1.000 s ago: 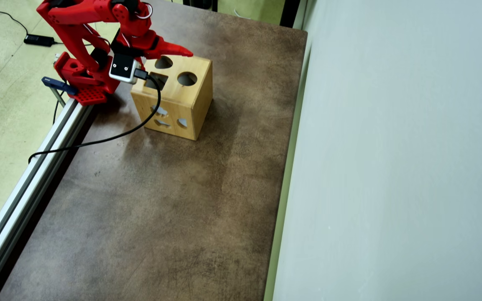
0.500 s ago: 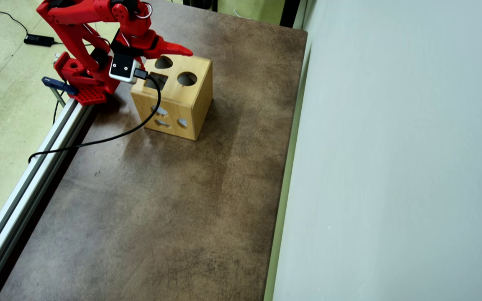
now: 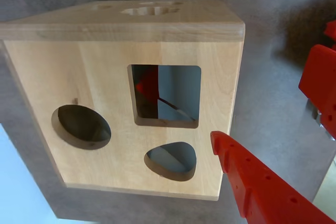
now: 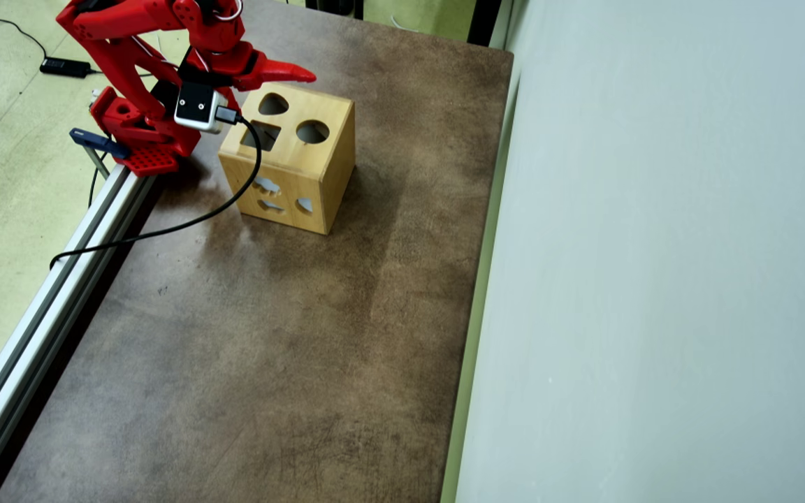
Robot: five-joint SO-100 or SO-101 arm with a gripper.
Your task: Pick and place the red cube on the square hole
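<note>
My red plastic two-finger gripper (image 3: 273,129) hangs nearest the lens in the wrist view, fingers spread apart and holding nothing, off the corner of the light wooden box (image 3: 100,82). Beyond my lower finger (image 3: 252,182) lies the rounded teardrop cutout (image 3: 170,161), then the dark square hole (image 3: 168,95), with the round cutout (image 3: 81,126) to the left. A sliver of the small red cube (image 3: 148,84) shows down inside the square hole (so I judge it already dropped through), below and left of my fingertips.
</note>
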